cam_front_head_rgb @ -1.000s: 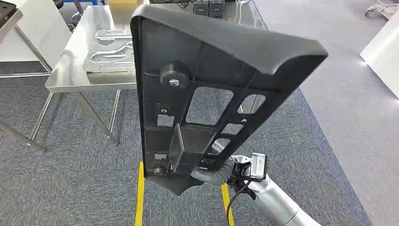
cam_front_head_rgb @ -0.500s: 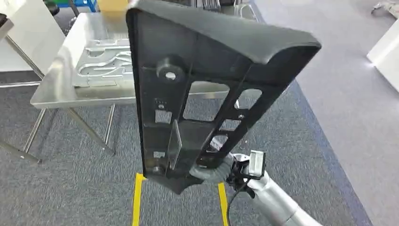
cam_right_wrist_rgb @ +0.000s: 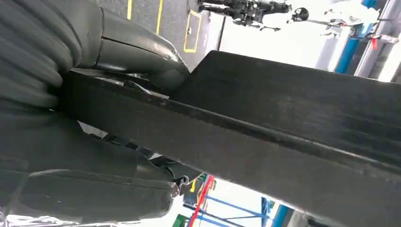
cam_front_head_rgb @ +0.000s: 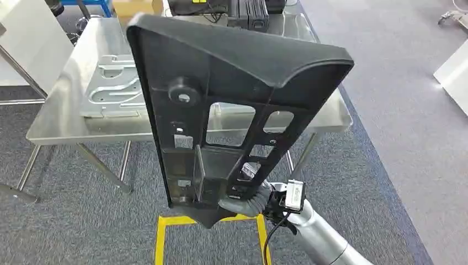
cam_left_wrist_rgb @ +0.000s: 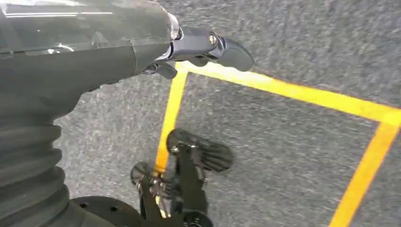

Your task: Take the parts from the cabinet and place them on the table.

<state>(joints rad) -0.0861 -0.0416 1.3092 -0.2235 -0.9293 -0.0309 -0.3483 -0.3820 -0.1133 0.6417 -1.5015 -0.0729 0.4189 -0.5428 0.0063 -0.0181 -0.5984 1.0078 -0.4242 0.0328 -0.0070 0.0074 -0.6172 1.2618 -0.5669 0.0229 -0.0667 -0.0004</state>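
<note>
A large black plastic panel [cam_front_head_rgb: 221, 110] with cut-out windows and a round knob stands upright close in front of me. My right hand [cam_front_head_rgb: 248, 201] grips it at its lower end; up close, the right wrist view has the thick thumb [cam_right_wrist_rgb: 137, 47] pressed against the panel's edge [cam_right_wrist_rgb: 283, 118]. Behind the panel stands the steel table [cam_front_head_rgb: 60, 130], with a flat silver metal part [cam_front_head_rgb: 113, 88] lying on its left half. My left hand [cam_left_wrist_rgb: 94, 47] hangs over the carpet, fingers apart and holding nothing.
Yellow floor tape [cam_front_head_rgb: 165, 221] marks a box on the grey carpet at my feet, also crossing under the left hand [cam_left_wrist_rgb: 283, 90]. Black boxes [cam_front_head_rgb: 248, 14] and a cardboard box [cam_front_head_rgb: 135, 6] sit at the table's far end. A white unit [cam_front_head_rgb: 455, 72] stands at the right.
The whole view has shifted: the table now lies closer and more centred, and the yellow tape corner has come into sight. The panel stays in my right hand's grip.
</note>
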